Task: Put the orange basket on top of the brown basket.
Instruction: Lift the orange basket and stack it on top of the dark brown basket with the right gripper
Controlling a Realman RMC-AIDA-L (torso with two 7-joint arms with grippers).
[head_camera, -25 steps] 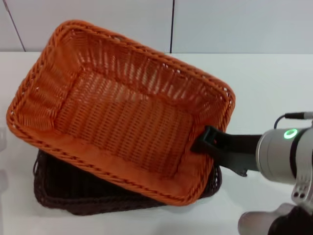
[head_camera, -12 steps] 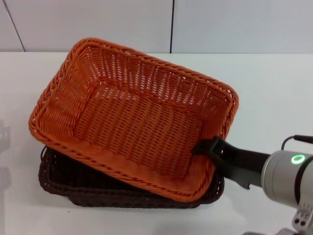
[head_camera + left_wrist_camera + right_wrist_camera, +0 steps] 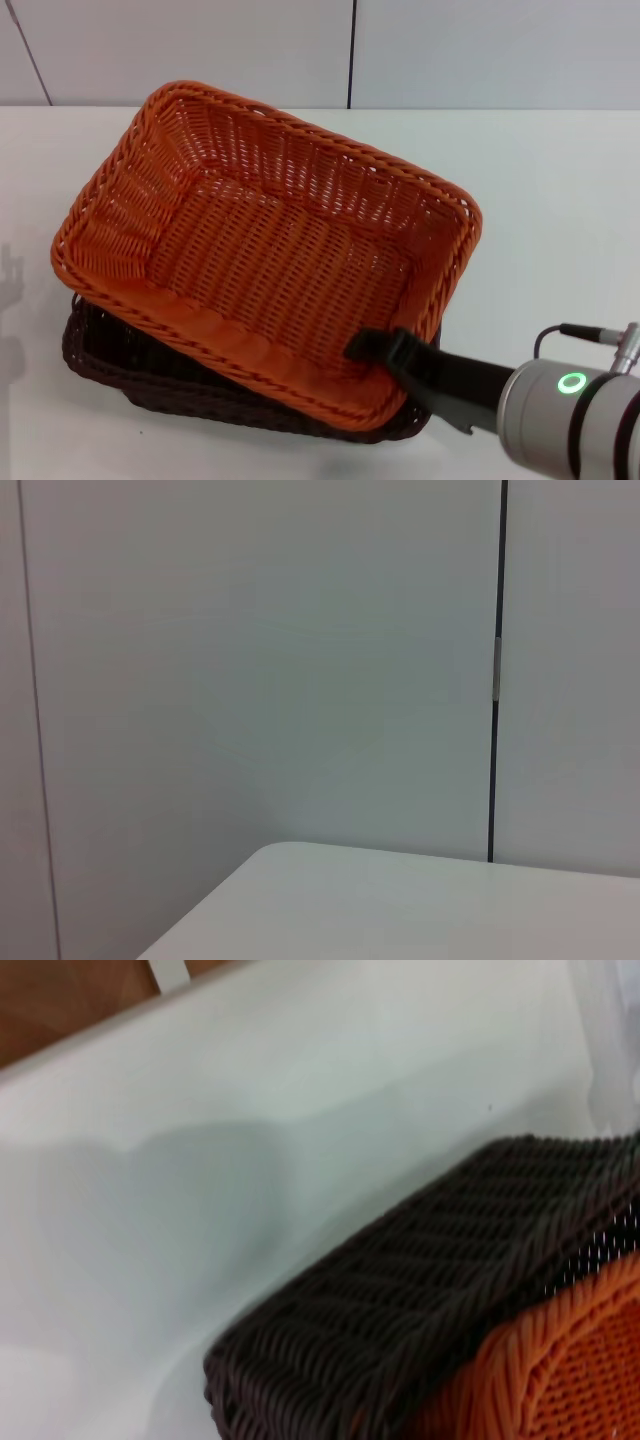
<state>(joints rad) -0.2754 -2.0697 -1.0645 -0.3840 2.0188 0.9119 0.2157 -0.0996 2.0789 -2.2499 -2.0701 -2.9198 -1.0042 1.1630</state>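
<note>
The orange basket [image 3: 270, 250] lies in the middle of the white table, resting skewed on top of the brown basket [image 3: 110, 355], whose dark rim shows under its near and left edges. My right gripper [image 3: 385, 352] is opening at the orange basket's near right rim, one black finger inside the basket. The right wrist view shows the brown basket's wall [image 3: 420, 1300] with the orange basket [image 3: 560, 1370] beside it. The left gripper is out of view; its wrist view shows only a wall and a table corner.
The white table [image 3: 560, 200] extends around the baskets, with open surface to the right and behind. A pale wall with a dark vertical seam [image 3: 352, 50] stands at the back.
The orange basket has come down and toward me, settling onto the brown basket. My right gripper moved nearer and left with it, now opening at the rim.
</note>
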